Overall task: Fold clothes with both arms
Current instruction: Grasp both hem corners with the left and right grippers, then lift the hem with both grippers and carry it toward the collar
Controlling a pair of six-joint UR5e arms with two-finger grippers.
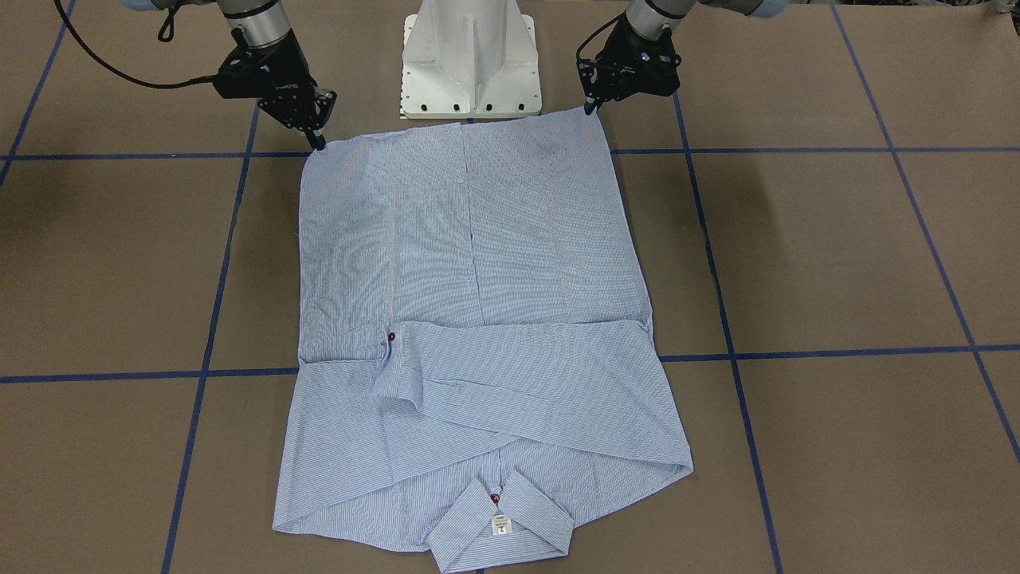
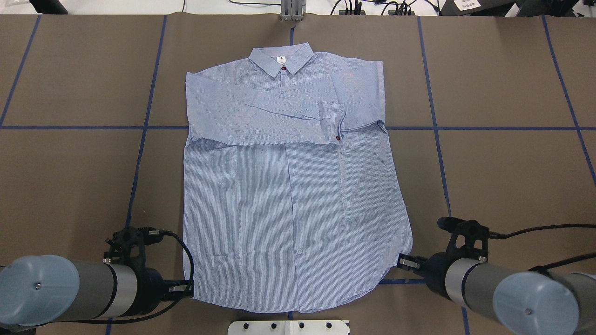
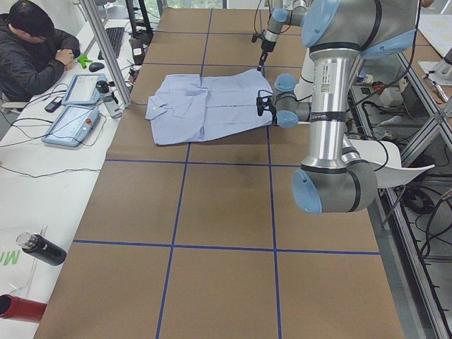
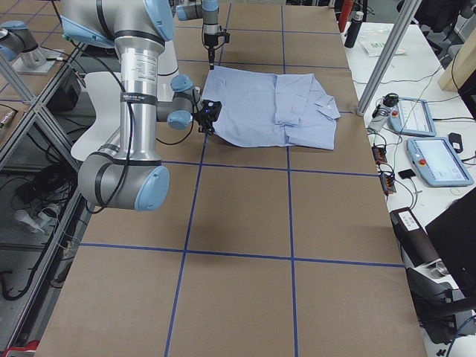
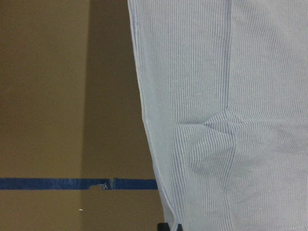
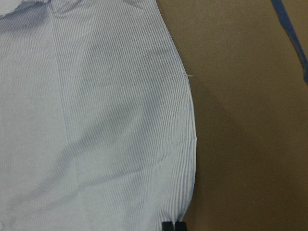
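The light blue striped shirt (image 1: 478, 279) lies on the brown table with its hem lifted, collar (image 2: 281, 59) at the far side and both sleeves folded across the chest. Its hem is nearest the robot base. My left gripper (image 2: 188, 288) is at the hem's left corner; in the left wrist view its fingertips (image 5: 168, 226) are pressed together on the shirt (image 5: 231, 96) edge. My right gripper (image 2: 402, 263) is at the hem's right corner, and its fingertips (image 6: 172, 225) are likewise shut on the fabric edge (image 6: 96, 120). In the front-facing view the left gripper (image 1: 590, 108) and right gripper (image 1: 319, 145) both touch the hem corners.
The white pedestal base (image 1: 470, 64) stands just behind the hem. Blue tape lines (image 2: 139, 127) cross the table. A person (image 3: 32, 49) sits at a side bench with tablets (image 3: 70, 123) and bottles (image 3: 39, 248). A metal post (image 4: 387, 56) stands at the table's far side.
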